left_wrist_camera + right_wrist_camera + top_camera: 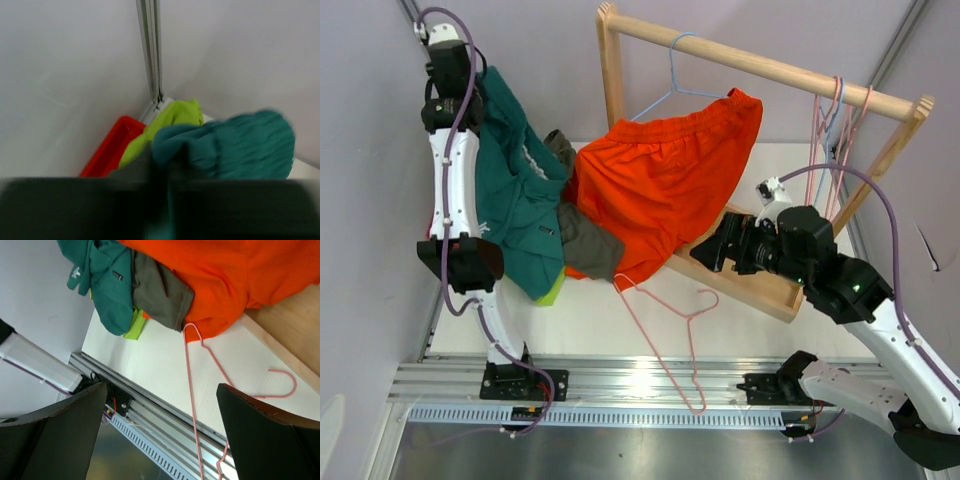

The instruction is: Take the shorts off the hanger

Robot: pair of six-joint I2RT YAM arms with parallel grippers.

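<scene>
The orange shorts [665, 180] hang on a blue hanger [672, 75] from the wooden rack [760, 65]; their lower part drapes onto the table. My left gripper [470, 85] is raised at the far left and shut on the teal shorts [515, 190], which hang down from it. In the left wrist view, teal fabric [235, 145] sits between the closed fingers, with the lime green shorts [172, 122] behind. The dark grey shorts [585, 240] and a lime green edge [552, 290] lie under the teal pair. My right gripper [710, 255] is open and empty beside the orange shorts [240, 275]. Navy shorts are not visible.
An empty pink hanger [680, 330] lies on the table in front of the orange shorts; it also shows in the right wrist view [192, 390]. More empty hangers [835, 130] hang at the rack's right end. A red bin [107, 150] sits near the wall corner.
</scene>
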